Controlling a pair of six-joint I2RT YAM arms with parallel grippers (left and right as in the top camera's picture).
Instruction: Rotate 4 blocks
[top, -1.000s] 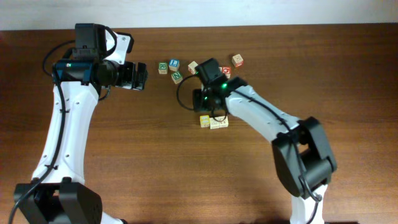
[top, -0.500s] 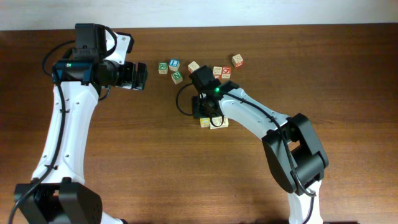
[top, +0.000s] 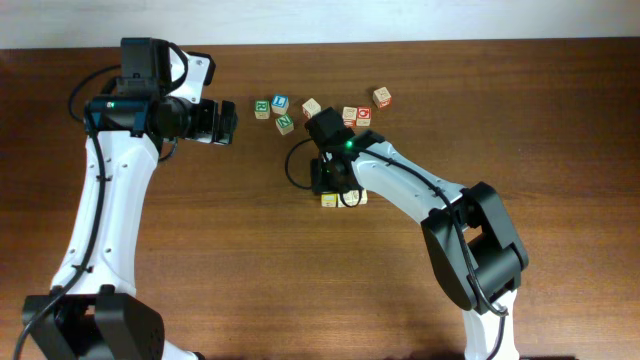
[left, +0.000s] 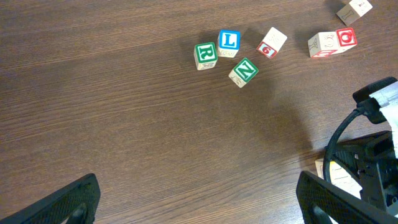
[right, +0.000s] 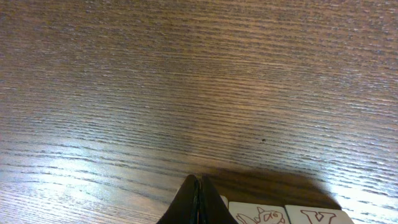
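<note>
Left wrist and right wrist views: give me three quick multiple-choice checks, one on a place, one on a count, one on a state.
1. Seen from the left wrist, where does the blue L block lie against the green R block?
A. to its left
B. stacked on top of it
C. just up and right of it

2. How many green-faced blocks show in the left wrist view?
A. one
B. two
C. four

3. The right end effector is:
A. shut, with nothing between its fingers
B. wide open
C. shut on a block

Answers:
1 C, since the L sits at the R's upper right corner.
2 B, as only the R and the green N block are green.
3 A, because its fingertips meet flat in the right wrist view.
</note>
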